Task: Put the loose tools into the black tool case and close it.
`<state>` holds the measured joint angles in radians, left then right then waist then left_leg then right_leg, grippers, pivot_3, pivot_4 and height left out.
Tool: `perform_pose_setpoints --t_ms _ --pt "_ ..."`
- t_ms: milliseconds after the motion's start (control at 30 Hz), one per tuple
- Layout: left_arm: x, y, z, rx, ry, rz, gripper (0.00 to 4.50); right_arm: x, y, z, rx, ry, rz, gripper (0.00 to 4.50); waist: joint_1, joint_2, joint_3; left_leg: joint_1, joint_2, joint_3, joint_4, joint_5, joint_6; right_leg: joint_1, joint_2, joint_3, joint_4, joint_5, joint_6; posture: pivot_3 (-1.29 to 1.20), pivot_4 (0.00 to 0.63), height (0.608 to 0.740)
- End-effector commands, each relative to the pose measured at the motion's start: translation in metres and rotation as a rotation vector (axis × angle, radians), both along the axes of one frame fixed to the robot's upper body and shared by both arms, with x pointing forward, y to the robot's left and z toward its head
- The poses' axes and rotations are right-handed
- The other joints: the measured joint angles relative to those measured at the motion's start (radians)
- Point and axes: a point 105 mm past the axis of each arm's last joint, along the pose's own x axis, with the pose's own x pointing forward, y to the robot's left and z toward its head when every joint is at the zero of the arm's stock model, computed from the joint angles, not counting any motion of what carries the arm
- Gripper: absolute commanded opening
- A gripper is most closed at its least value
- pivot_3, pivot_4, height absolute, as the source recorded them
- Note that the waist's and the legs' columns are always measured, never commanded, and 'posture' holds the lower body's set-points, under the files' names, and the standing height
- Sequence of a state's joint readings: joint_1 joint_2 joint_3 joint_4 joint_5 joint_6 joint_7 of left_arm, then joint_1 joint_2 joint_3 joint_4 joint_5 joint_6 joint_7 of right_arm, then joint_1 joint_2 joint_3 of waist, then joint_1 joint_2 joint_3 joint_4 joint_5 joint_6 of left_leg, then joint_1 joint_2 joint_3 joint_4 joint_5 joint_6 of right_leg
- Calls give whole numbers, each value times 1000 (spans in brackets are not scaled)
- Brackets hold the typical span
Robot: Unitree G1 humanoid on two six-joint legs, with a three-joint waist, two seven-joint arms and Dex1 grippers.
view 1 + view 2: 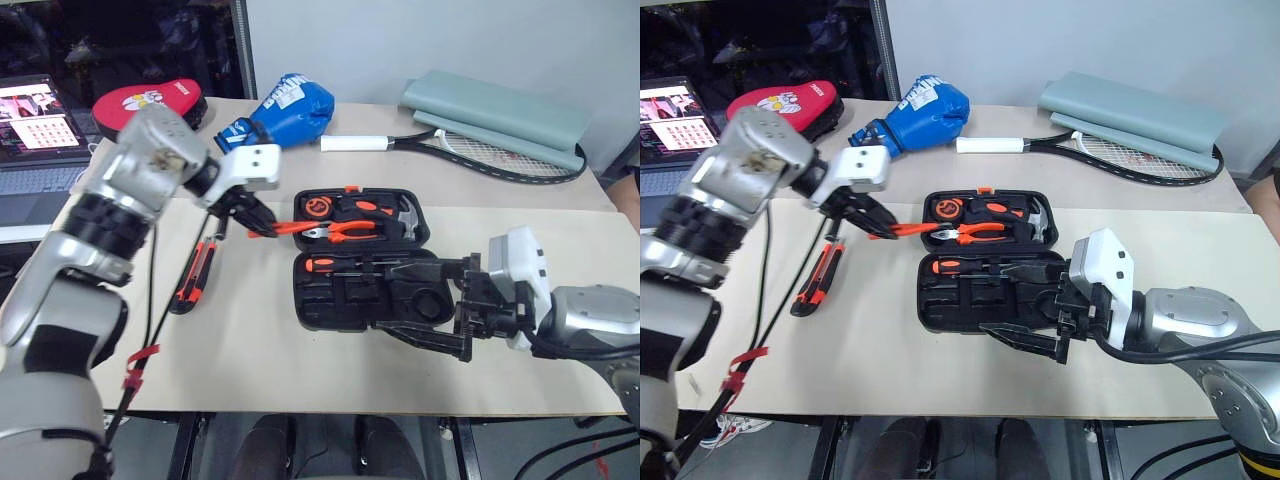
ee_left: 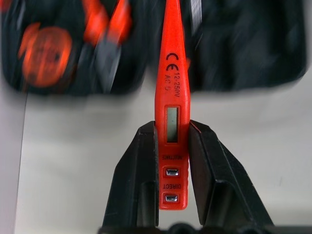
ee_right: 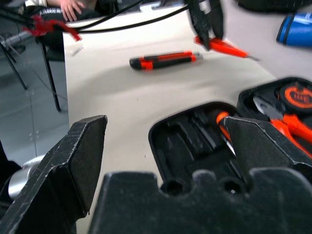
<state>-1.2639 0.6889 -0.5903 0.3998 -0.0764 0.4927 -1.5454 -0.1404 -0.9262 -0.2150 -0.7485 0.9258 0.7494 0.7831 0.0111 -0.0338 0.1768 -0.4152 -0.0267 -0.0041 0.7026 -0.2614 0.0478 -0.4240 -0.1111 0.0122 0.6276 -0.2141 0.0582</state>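
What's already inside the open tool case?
The tool case lid half holds a tape measure, pliers and a hammer. The near half holds a screwdriver. The right claw covers its right end, so that part can't be checked.

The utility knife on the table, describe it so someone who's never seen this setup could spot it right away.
Start at the open black tool case in the middle of the table. Look to its left, past the left gripper holding a red tester pen. The utility knife lies alone there: a long orange-and-black bar, flat on the tabletop.
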Motion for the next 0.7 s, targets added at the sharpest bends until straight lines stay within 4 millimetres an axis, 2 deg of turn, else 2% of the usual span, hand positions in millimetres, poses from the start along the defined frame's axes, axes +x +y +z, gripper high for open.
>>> perform_pose_setpoints --t_ms 33,167,367,700 --pt "-12 -21 -3 75 -18 -19 420 -2 -5 8 -3 -39 -29 4500 -8 0 0 0 0 0 0 0 0 -1 0 0 0 0 0 0 150 736" --pt "-27 -38 -21 106 11 -29 420 -2 -9 3 -14 -34 -75 4500 -19 0 0 0 0 0 -1 0 0 -1 1 2 1 0 0 0 150 736" --pt "-30 -50 -44 115 33 34 420 0 -18 -5 -32 -31 -133 4500 -16 0 0 1 0 0 2 0 0 0 0 2 0 0 0 0 150 736" --pt "-15 -44 -65 177 -9 99 420 -2 -19 -6 -3 -29 -157 4500 -11 0 0 5 0 0 3 0 0 1 0 4 3 0 0 0 150 736"
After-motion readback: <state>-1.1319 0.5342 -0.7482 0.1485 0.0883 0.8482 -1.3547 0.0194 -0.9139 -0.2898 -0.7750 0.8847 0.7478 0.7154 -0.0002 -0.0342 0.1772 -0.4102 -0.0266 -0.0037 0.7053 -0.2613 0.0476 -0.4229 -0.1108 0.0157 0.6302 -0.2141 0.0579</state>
